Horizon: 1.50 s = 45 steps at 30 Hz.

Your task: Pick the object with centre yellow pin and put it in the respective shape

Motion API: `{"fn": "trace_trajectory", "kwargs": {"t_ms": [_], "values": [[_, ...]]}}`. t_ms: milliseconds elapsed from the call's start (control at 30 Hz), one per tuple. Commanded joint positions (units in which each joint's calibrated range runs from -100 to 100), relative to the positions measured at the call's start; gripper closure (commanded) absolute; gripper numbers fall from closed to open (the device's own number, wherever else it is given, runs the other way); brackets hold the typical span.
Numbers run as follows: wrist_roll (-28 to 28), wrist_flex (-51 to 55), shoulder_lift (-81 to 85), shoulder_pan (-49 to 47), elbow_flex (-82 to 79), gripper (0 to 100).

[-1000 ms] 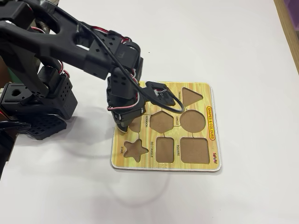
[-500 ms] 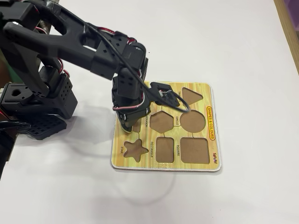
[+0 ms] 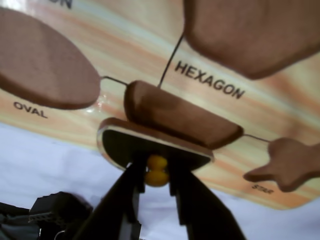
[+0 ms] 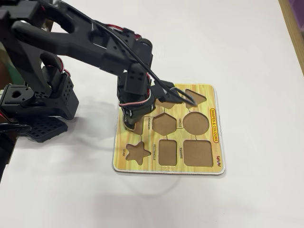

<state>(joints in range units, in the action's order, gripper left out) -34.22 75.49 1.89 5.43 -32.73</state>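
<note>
In the wrist view my gripper (image 3: 156, 171) is shut on the yellow knob (image 3: 157, 170) of the semicircular piece (image 3: 150, 146). The piece has a dark face and a pale rim. It sits tilted at the near rim of the brown semicircle cutout (image 3: 180, 115), overlapping the board's edge (image 3: 75, 132). I cannot tell whether it touches the board. In the fixed view the gripper (image 4: 129, 122) is over the left side of the yellow board (image 4: 216, 164), covering most of that cutout (image 4: 138, 126); the piece is partly hidden there.
Oval (image 3: 45, 60), hexagon (image 3: 250, 35) and star (image 3: 290, 162) cutouts surround the semicircle. The fixed view also shows circle (image 4: 196, 122), rectangle (image 4: 168, 151) and square (image 4: 197, 152) cutouts. The board lies on a white table; the arm's base (image 4: 33, 104) stands at left.
</note>
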Motion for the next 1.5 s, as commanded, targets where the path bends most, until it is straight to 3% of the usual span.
{"fn": "trace_trajectory", "kwargs": {"t_ms": [0,1467], "values": [[0.06,-1.85,0.29,0.53,3.33,99],[0.38,-1.85,-4.57,2.58,8.27,99]]}}
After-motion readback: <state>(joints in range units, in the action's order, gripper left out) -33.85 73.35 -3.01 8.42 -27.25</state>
